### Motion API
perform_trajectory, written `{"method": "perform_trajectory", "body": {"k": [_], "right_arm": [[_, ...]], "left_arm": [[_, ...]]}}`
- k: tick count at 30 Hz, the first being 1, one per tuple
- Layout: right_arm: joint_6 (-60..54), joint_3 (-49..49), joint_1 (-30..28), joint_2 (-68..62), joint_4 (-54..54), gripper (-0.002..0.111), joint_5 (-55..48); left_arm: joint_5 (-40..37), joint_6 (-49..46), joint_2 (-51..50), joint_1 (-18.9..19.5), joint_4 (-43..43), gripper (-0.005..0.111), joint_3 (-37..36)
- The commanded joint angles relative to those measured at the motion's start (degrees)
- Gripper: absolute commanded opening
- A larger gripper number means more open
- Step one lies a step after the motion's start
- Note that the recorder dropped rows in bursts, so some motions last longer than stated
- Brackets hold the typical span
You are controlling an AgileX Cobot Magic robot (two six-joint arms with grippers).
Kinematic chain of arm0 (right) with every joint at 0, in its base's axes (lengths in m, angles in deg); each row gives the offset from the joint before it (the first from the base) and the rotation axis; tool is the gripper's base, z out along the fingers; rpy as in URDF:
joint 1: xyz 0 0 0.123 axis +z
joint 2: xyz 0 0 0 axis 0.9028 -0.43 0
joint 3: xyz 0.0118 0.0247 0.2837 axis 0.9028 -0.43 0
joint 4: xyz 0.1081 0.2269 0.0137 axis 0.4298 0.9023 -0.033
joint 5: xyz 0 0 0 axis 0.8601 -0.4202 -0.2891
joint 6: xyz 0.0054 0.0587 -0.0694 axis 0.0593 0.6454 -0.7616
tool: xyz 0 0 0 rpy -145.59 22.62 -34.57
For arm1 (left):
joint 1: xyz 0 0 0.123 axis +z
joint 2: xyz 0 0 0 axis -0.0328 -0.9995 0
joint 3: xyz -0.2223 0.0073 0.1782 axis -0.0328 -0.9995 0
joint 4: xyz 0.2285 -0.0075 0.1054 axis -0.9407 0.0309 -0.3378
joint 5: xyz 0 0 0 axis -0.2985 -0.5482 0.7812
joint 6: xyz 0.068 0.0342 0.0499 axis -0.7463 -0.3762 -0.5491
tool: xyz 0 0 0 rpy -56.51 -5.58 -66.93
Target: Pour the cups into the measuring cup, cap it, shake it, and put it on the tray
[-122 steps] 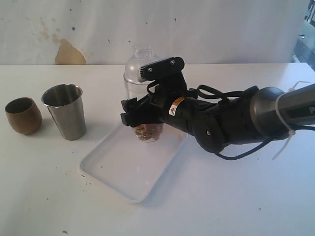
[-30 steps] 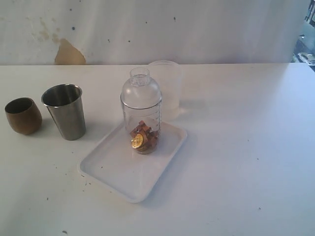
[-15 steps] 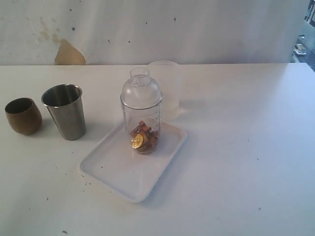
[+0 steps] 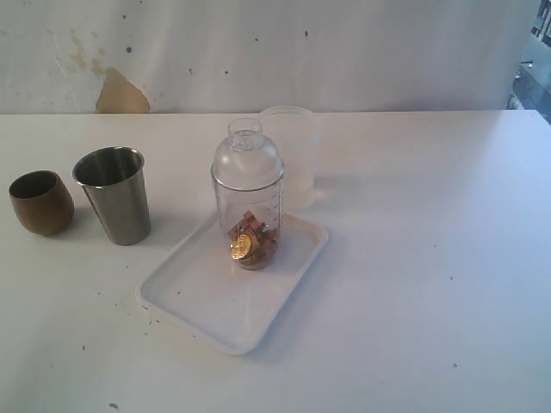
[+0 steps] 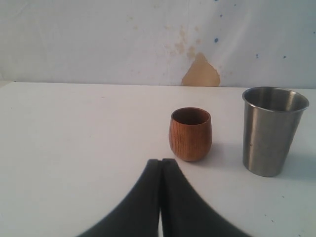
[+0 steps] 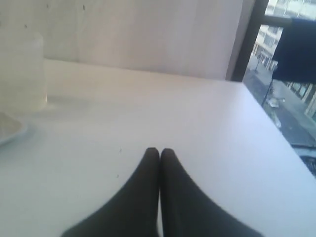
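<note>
The clear measuring cup [image 4: 248,219] stands upright on the white tray [image 4: 207,301], with brown and gold pieces at its bottom. The clear dome cap [image 4: 246,157] sits on its rim. The steel tumbler [image 4: 114,194] and the wooden cup [image 4: 40,202] stand upright on the table to the tray's left. Neither arm shows in the exterior view. My left gripper [image 5: 161,161] is shut with nothing in it, a short way from the wooden cup [image 5: 190,134] and the steel tumbler [image 5: 270,130]. My right gripper [image 6: 159,150] is shut and empty over bare table.
A frosted translucent container [image 4: 289,155] stands just behind the measuring cup, and shows at the edge of the right wrist view as the frosted container [image 6: 22,74]. A stained wall [image 4: 275,52] runs behind the table. The table's right edge [image 6: 276,133] borders a window.
The right arm, which reached to the capped measuring cup on the tray 4.1 s ago, has left the exterior view. Over the last second only the right arm moved.
</note>
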Motion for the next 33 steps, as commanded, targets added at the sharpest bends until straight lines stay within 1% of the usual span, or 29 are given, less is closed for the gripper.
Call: {"method": "perform_trajectory", "body": {"k": [1, 10, 33], "right_arm": [[-0.4, -0.3, 0.7, 0.3, 0.0, 0.000, -4.2], [3.4, -0.3, 1.2, 0.3, 0.0, 0.000, -5.9], [3.4, -0.3, 1.2, 0.3, 0.0, 0.000, -5.9]], "left_arm": [[0.0, 0.0, 0.2, -0.1, -0.3, 0.000, -0.3], [0.0, 0.0, 0.2, -0.1, -0.3, 0.000, -0.3], [0.0, 0.0, 0.2, -0.1, -0.3, 0.000, -0.3]]}}
